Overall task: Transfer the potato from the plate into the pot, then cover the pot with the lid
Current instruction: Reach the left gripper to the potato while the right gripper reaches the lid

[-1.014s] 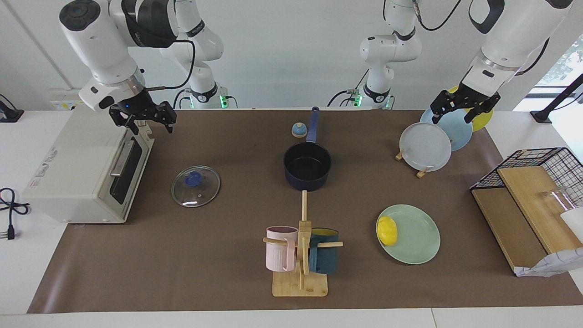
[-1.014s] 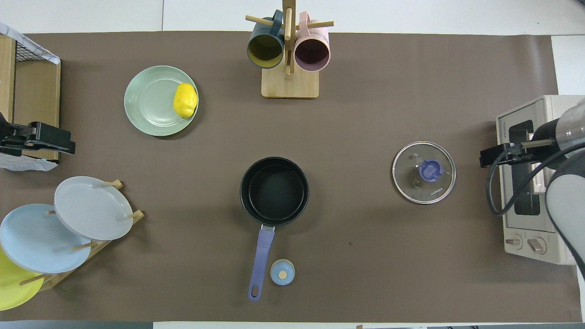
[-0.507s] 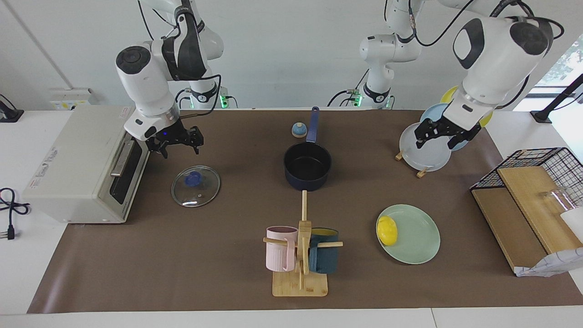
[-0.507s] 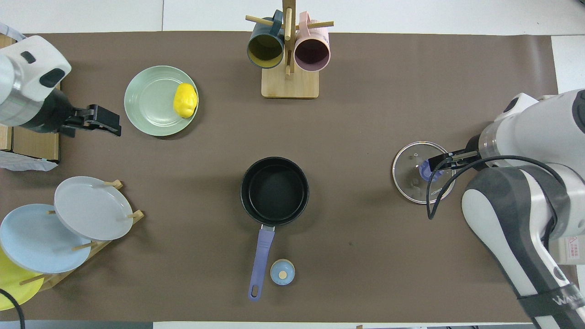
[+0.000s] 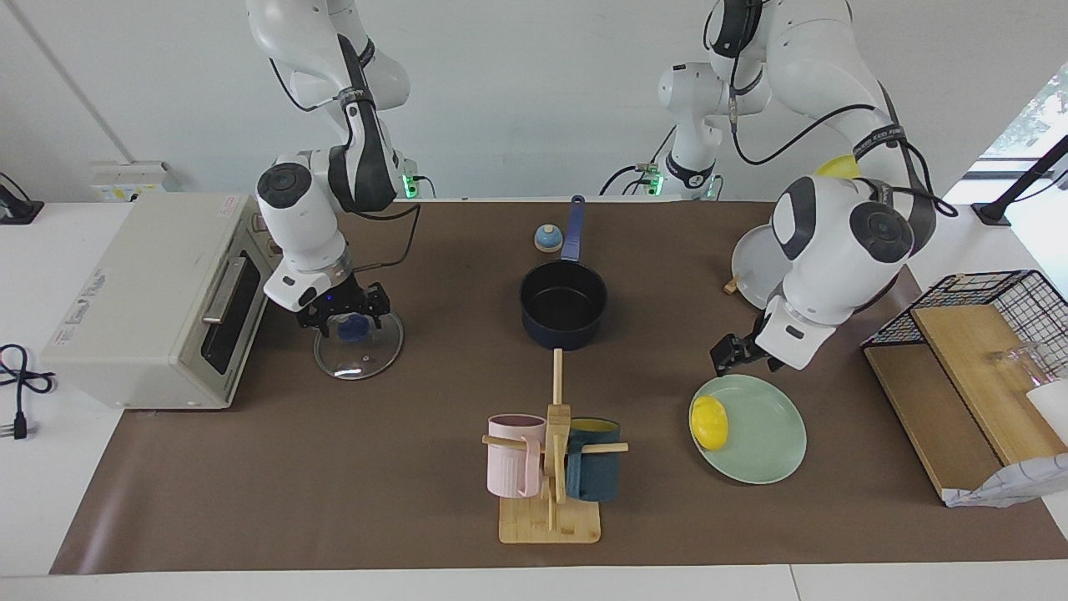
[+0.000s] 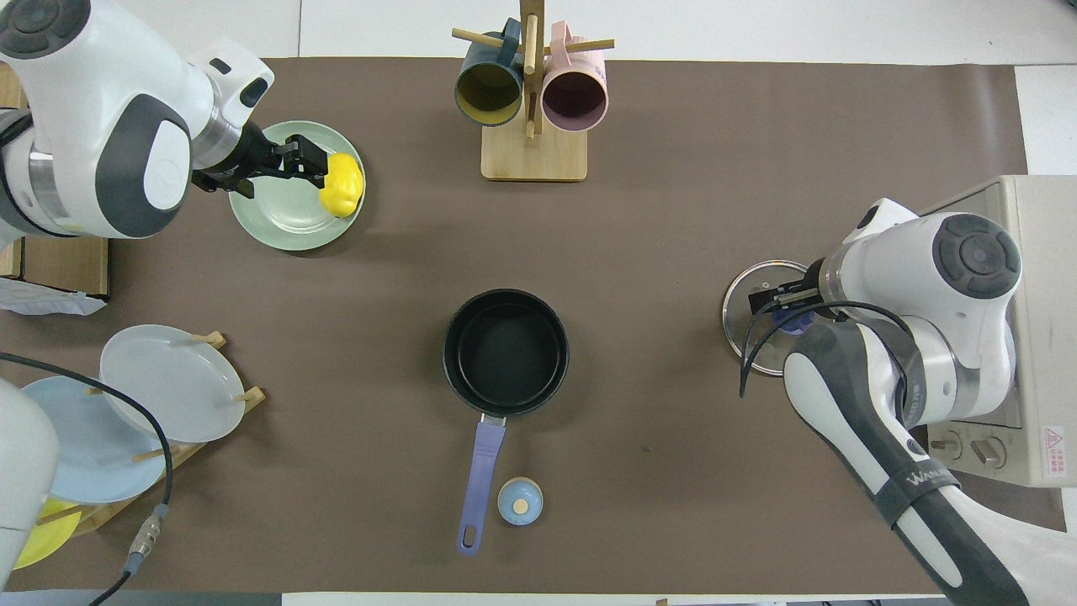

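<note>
Two grippers have dropped low since a second ago, when both hung high near the table's ends. From my remote seat, the left gripper [image 5: 732, 354] now sits over the mint plate [image 5: 763, 434] rim, lower right of the facing view, jaws spread wide and empty; its fingertips are half hidden under the wrist. The potato [image 5: 709, 421] rests on the plate, unmoved. The right gripper [image 5: 345, 310], centre left of that view, hovers over the lid [image 5: 359, 341] knob, jaws wide; whether they touch the knob I cannot tell, and overhead the arm covers half the lid. The pot [image 5: 563, 304] stands empty mid-frame, unchanged. The toaster oven [image 5: 146, 305] at frame left has lettering too small to read. Overhead, the right arm's dark band reads roughly "WAU…", cut off.
</note>
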